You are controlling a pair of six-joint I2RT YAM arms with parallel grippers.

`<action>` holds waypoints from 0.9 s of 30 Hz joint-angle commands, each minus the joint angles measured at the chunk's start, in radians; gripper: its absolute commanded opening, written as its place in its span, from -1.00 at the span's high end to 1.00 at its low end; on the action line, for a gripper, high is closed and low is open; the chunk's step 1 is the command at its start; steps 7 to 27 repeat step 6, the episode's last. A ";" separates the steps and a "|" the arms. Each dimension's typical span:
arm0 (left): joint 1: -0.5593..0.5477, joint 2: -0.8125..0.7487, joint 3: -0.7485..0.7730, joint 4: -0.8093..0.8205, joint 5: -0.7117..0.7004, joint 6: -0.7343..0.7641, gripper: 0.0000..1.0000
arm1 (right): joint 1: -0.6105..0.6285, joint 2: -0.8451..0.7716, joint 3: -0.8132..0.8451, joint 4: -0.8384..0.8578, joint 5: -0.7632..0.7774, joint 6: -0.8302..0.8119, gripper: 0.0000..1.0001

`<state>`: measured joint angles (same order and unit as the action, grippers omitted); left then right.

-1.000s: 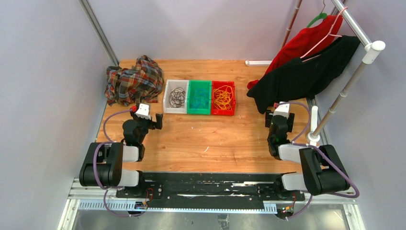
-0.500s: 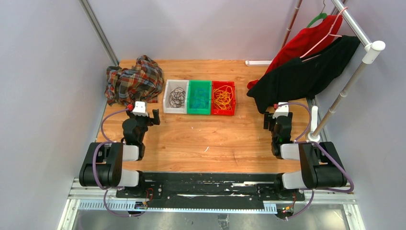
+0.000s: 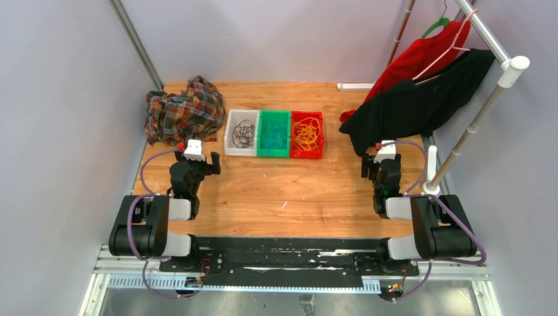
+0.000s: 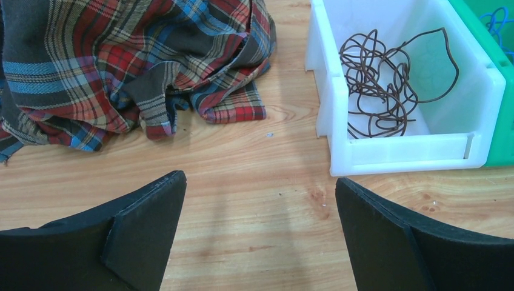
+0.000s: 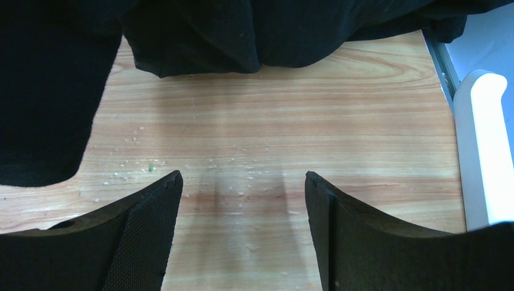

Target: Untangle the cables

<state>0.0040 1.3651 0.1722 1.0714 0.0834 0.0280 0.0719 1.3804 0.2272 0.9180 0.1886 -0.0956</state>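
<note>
Two fingers of my left gripper (image 4: 259, 179) stand wide apart in the left wrist view, with only bare table (image 4: 254, 236) between them. Ahead on the left is a plaid shirt (image 4: 121, 60) in a heap, ahead on the right a white bin (image 4: 406, 154), with a strip of wood between. The black cables (image 4: 376, 91) lie as one loose tangle on that bin's floor, clear of my fingertips. A green bin (image 4: 508, 139) sits against the white one's right side. A bit of the blue cables (image 4: 500, 15) shows at the top corner.

Right wrist: my right gripper (image 5: 243, 174) is also wide and empty, over wood with a few crumbs. A black garment (image 5: 242, 30) fills the top of the view and runs down the left, just ahead of the fingertips. Can't tell if its hem touches the wood. A white post (image 5: 482, 139) is at the right edge.

Top view: three bins side by side at the far middle of the table, white, green, then a red bin (image 3: 320, 135). Black cables are in white, blue in green and the yellow cables (image 3: 306, 135) in red. The left gripper sits near the shirt and the white bin's near-left corner. The right gripper is near the table's right edge, just in front of the black garment. That garment hangs off a rack (image 3: 490, 39) next to a red garment (image 3: 418, 56), well apart from the bins.
</note>
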 commanded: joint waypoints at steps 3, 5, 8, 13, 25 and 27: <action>-0.004 0.001 0.016 0.015 -0.016 0.009 -0.96 | -0.016 0.011 0.025 0.018 -0.012 -0.001 -0.47; -0.004 0.001 0.016 0.015 -0.016 0.009 -0.96 | -0.017 0.007 0.024 0.018 -0.015 -0.001 -0.47; -0.004 0.001 0.016 0.017 -0.016 0.010 -0.96 | -0.018 0.005 0.022 0.021 -0.015 -0.003 -0.47; -0.004 0.001 0.016 0.017 -0.016 0.010 -0.96 | -0.018 0.005 0.022 0.021 -0.015 -0.003 -0.47; -0.004 0.001 0.016 0.017 -0.016 0.010 -0.96 | -0.018 0.005 0.022 0.021 -0.015 -0.003 -0.47; -0.004 0.001 0.016 0.017 -0.016 0.010 -0.96 | -0.018 0.005 0.022 0.021 -0.015 -0.003 -0.47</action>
